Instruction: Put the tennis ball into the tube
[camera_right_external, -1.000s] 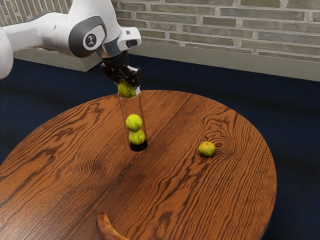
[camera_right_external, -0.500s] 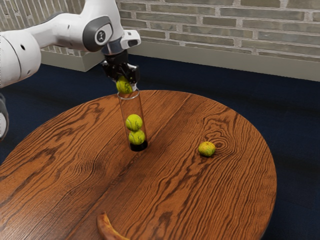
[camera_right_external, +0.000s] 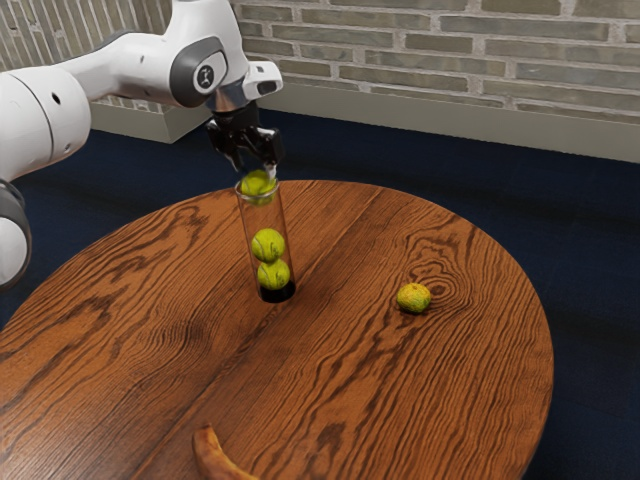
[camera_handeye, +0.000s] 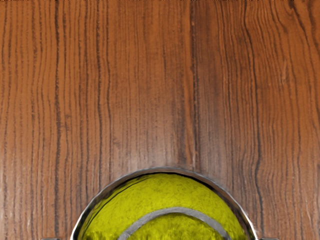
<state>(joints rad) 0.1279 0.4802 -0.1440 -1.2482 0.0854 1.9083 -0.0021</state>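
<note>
My gripper is open above the mouth of the clear upright tube, its fingers apart on either side of the opening. Between and below them, a tennis ball sits in the tube's mouth, its lower part inside and its top above the rim. Two more tennis balls, an upper one and a lower one, are stacked at the tube's bottom, with a gap under the top ball. In the wrist view the tube's rim curves around the top ball.
On the round wooden table, a small yellow-green fruit lies toward the exterior view's right of the tube. A banana lies at that view's lower edge.
My gripper has opened and let go of the top ball. From above the rim half a second ago, the ball has dropped partly into the tube's mouth.
</note>
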